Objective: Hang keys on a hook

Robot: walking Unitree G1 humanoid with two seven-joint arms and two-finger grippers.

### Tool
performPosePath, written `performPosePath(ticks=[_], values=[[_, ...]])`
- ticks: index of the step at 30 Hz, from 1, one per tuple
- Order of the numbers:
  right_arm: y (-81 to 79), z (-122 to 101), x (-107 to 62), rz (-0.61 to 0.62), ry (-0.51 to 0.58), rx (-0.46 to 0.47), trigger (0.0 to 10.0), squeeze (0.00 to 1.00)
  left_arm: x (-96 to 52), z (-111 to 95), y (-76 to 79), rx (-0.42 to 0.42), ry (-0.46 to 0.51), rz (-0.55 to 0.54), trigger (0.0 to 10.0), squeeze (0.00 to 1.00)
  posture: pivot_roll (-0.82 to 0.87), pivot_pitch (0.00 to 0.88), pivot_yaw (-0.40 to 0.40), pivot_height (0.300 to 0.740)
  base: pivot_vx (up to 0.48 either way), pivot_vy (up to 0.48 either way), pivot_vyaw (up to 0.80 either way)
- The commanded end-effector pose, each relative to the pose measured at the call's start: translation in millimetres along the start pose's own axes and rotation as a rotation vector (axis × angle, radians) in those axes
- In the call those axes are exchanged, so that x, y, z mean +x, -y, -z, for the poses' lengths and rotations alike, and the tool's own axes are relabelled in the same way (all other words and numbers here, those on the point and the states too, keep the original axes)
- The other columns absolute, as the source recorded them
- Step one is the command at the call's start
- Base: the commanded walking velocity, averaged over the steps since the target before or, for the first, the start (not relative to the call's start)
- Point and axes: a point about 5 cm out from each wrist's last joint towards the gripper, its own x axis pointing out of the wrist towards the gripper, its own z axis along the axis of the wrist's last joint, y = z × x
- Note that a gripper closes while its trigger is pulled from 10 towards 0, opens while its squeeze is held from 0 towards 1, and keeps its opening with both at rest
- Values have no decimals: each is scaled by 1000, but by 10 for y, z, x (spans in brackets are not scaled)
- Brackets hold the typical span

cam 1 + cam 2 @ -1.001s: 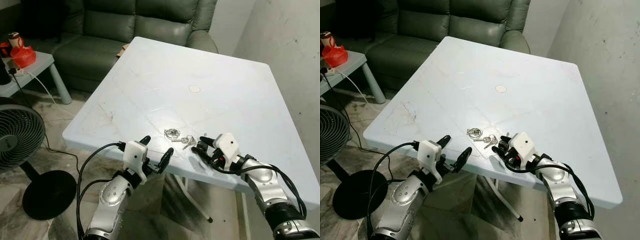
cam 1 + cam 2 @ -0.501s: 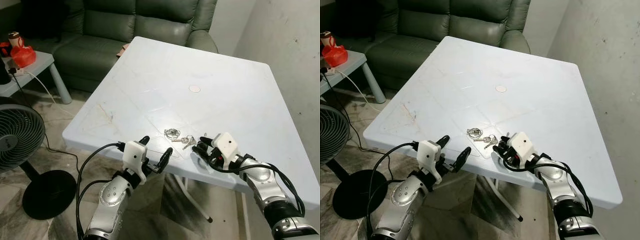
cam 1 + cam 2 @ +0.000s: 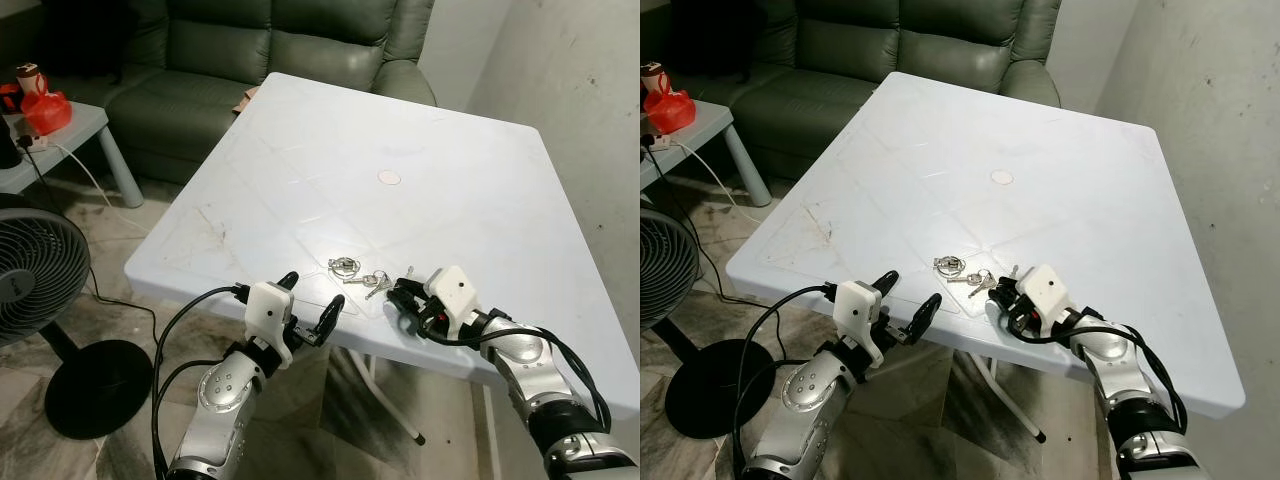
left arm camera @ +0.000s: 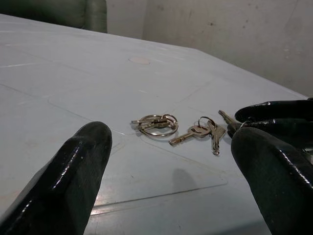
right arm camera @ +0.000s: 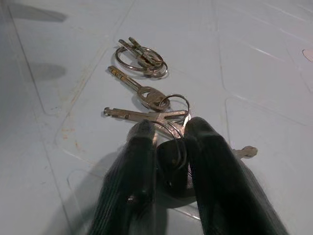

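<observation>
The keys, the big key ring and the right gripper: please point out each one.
keys (image 5: 146, 115), right wrist view, on a key's shaft.
big key ring (image 4: 156, 125), left wrist view, on its rim.
right gripper (image 5: 168, 139), right wrist view, between its fingers.

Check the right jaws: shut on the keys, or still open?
Shut on the keys. In the right wrist view the right gripper has its two fingers pinching the bunch's near end against the white table; the rest lies flat.
</observation>
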Motion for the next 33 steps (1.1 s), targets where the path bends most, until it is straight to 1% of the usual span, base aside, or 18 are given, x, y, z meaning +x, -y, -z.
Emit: performPosePath(ticks=[1,16,21,22,23,24,26,27,29,30,31,32,33], values=[[60,-15,-38,7,8,-9,0,0,25,-51,10,12,11,4,10000,0,52,92,-103,740,0,0,0],[76,-14,-59,-2,9,-14,0,0,39,-57,11,14,14,-1,10000,0,51,91,-106,740,0,0,0],[89,-26,-62,14,27,11,0,0,54,-64,-7,14,18,-8,10000,0,51,91,-108,740,0,0,0],[124,-66,-55,58,67,51,0,0,75,-88,-34,12,26,-20,10000,0,51,91,-108,740,0,0,0],[142,-87,-52,79,88,76,0,0,87,-102,-49,13,30,-26,10000,0,51,91,-108,740,0,0,0],[142,-87,-52,79,88,76,0,0,87,-102,-49,13,30,-26,10000,0,51,91,-108,740,0,0,0],[181,-153,-38,135,151,141,0,0,140,-155,-106,9,47,-52,10000,0,52,81,-108,740,0,0,0],[189,-170,-34,149,166,152,0,0,156,-171,-121,8,52,-56,10000,0,52,81,-108,740,0,0,0],[223,-261,-14,207,234,200,0,0,223,-240,-185,24,68,-73,10000,0,48,73,-104,740,0,0,0],[223,-261,-14,207,234,200,0,0,223,-240,-185,24,68,-73,10000,0,48,73,-104,740,0,0,0],[252,-363,-3,255,308,239,0,0,296,-315,-262,33,84,-98,10000,0,44,69,-101,740,0,0,0],[274,-419,-2,290,345,260,0,0,340,-362,-310,33,95,-119,10000,0,44,69,-101,740,0,0,0],[274,-419,-2,290,345,260,0,0,340,-362,-310,33,95,-119,10000,0,44,69,-101,740,0,0,0]])
